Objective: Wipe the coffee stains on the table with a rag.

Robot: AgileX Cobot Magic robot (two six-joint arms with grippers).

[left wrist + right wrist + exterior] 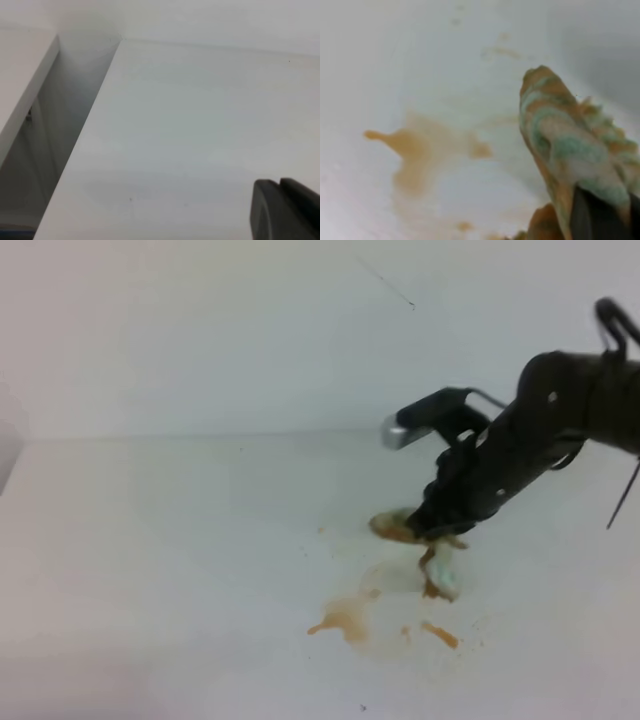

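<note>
The coffee stains (346,620) are an orange-brown splotch with a streak on the white table (150,540), and a small dash (440,635) lies to its right. Faint tan smears lie between them and the rag. My right gripper (438,530) reaches in from the right and is shut on the rag (443,575), a pale-green bundle with tan blotches that hangs down to the table just behind the stains. In the right wrist view the rag (570,145) sits right of the splotch (415,150). Of my left gripper only a dark finger (285,212) shows, over bare table (200,125).
A plain white wall (250,330) stands behind the table. In the left wrist view the table's left edge (82,135) drops into a gap beside a white panel (25,80). A thin cable (625,490) hangs from the right arm.
</note>
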